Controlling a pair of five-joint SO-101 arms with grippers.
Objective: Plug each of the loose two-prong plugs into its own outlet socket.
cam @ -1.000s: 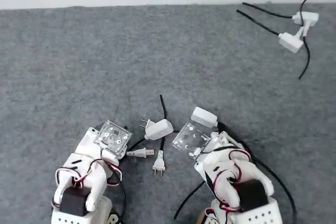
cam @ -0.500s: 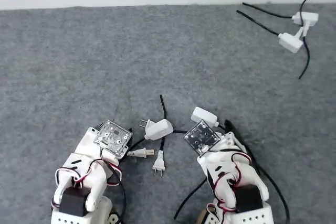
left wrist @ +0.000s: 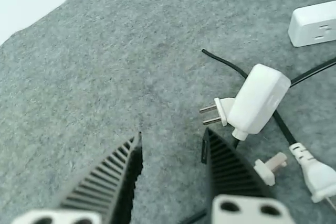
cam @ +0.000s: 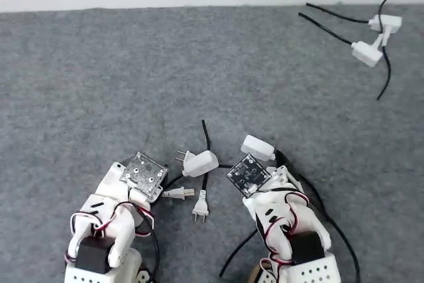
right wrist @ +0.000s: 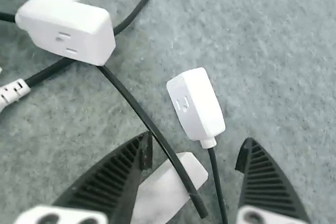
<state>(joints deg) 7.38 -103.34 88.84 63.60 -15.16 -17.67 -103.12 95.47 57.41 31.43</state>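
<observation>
My right gripper (right wrist: 197, 141) is wide open and holds nothing. It hangs just over the white socket (right wrist: 196, 103), which lies on the grey mat (cam: 99, 84), and I can see its slots. My left gripper (left wrist: 172, 137) is part open, low over the mat near the white block with two prongs (left wrist: 255, 100). The first small plug (cam: 175, 193) and the second small plug (cam: 200, 209) lie loose between the arms. I think my job now is to grab the socket. To do it well, I should come down with one finger on each long side and squeeze near the middle, so the slots stay free. The black cord (right wrist: 142, 114) runs just beside it, so I must not pinch that too
</observation>
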